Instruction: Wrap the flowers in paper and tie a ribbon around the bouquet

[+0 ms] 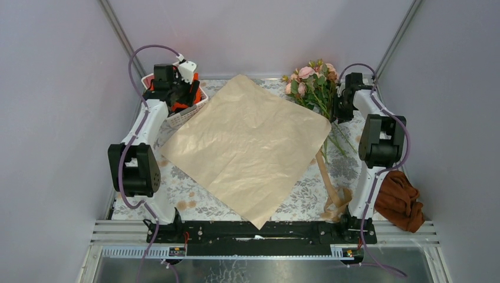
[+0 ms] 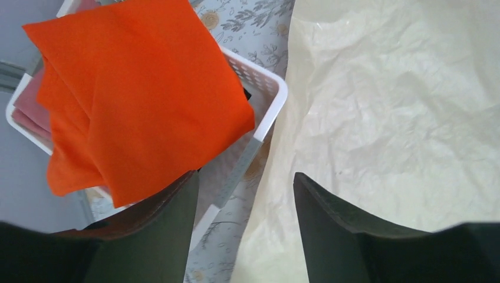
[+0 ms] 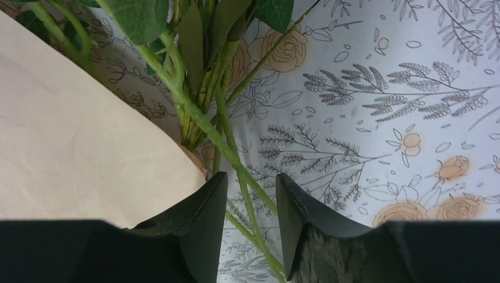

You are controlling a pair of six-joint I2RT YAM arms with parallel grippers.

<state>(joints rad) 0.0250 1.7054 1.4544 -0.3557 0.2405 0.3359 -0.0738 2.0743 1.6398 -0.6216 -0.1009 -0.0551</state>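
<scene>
The paper (image 1: 247, 147) lies flat on the table as a tan diamond, and its pale face (image 2: 389, 112) fills the right of the left wrist view. The flowers (image 1: 311, 79), pink roses with green leaves, lie at the back right, their stems (image 3: 200, 118) running toward the paper's right corner (image 3: 71, 153). My right gripper (image 1: 341, 109) (image 3: 250, 180) is open over them, with thin green stems passing between its fingers untouched. The ribbon (image 1: 330, 183) trails down the table's right side. My left gripper (image 1: 184, 94) (image 2: 244, 177) stands open and empty over the basket's edge.
A white basket (image 2: 268, 79) (image 1: 191, 112) at the back left holds a bright orange-red cloth (image 2: 135, 88). A rust-brown cloth (image 1: 401, 200) lies off the table's right front. A floral tablecloth (image 3: 383, 118) covers the table. Grey walls close in on the sides and back.
</scene>
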